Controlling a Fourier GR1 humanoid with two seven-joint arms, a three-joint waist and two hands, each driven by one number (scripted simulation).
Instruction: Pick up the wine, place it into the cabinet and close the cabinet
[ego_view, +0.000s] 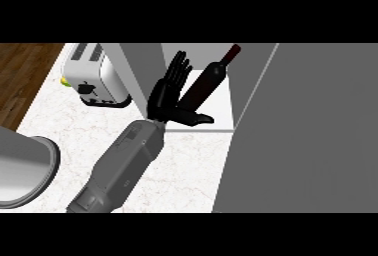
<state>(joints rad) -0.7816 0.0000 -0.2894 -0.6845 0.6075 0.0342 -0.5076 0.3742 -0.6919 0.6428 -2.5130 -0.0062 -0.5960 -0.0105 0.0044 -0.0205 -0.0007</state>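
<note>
- The wine (210, 82) is leaning inside the open cabinet (220, 126), with its neck pointing up and to the right.
- The left robot hand (168, 92) is holding its fingers straight beside the wine's left side, with the thumb jutting out by its base. It is gripping nothing, and contact cannot be told.
- The right robot hand is not showing.
- The wine is probably handling as heavy, stiff, slippery glass that is breakable if toppled. The wide body is looking like a safer hold than the thin neck.
- The door (310, 140) is standing open at the right.
</note>
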